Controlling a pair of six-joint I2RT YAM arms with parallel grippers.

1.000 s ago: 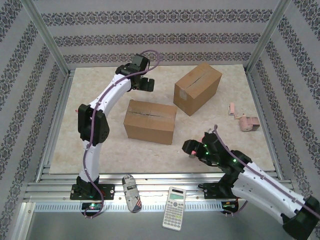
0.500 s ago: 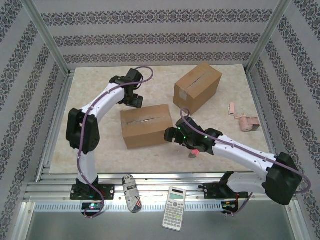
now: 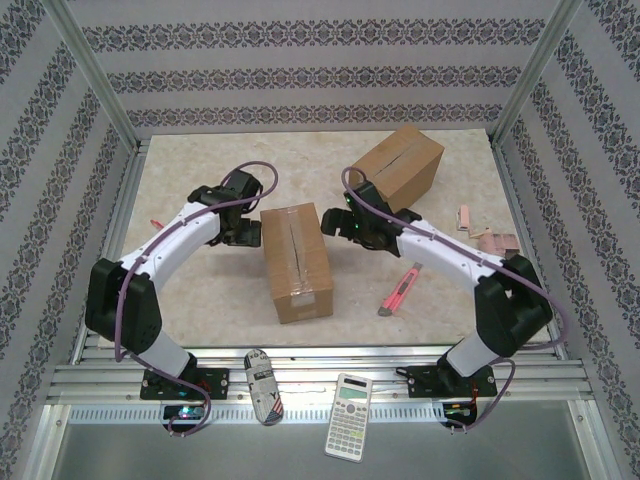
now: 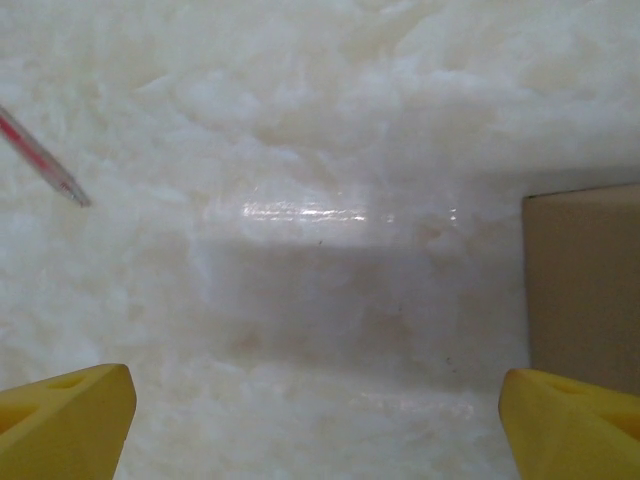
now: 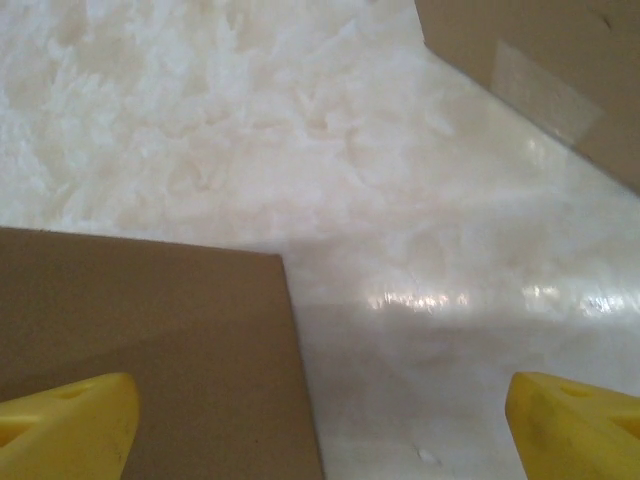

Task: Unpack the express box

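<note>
You can see writing on the calculator (image 3: 350,403), which lies on the rail at the near edge between the arm bases, but its key legends and the line under its display are too small to read. The small oblong object (image 3: 264,386) beside the left base has a printed pattern that is also too small to make out.

The express box (image 3: 297,262) is plain brown cardboard, closed, with a taped seam running the length of its top. A paler strip of tape folds down over its near end face. It sits at the middle of the pale table (image 3: 200,300), with its long axis pointing roughly away from you and its far end leaning slightly left. In the left wrist view a corner of it (image 4: 585,280) comes in at the right edge. In the right wrist view its top (image 5: 150,360) covers the lower left.

Your left gripper (image 3: 246,230) hangs just beside the far left side of the box, its yellow fingers (image 4: 60,420) spread wide over bare table and holding nothing. Your right gripper (image 3: 332,222) hangs at the far right corner of the box. Its fingers (image 5: 580,425) are also spread wide and hold nothing, with one over the box top and the other over the table. You cannot tell from these views whether either gripper touches the cardboard.

A second cardboard box (image 3: 398,175) stands farther back on the right, with a patch of clear tape on its side in the right wrist view. A pink box cutter (image 3: 403,291) lies on the table to the right of the express box, under the right arm. A thin red pen (image 4: 40,158) lies off to the left.
</note>
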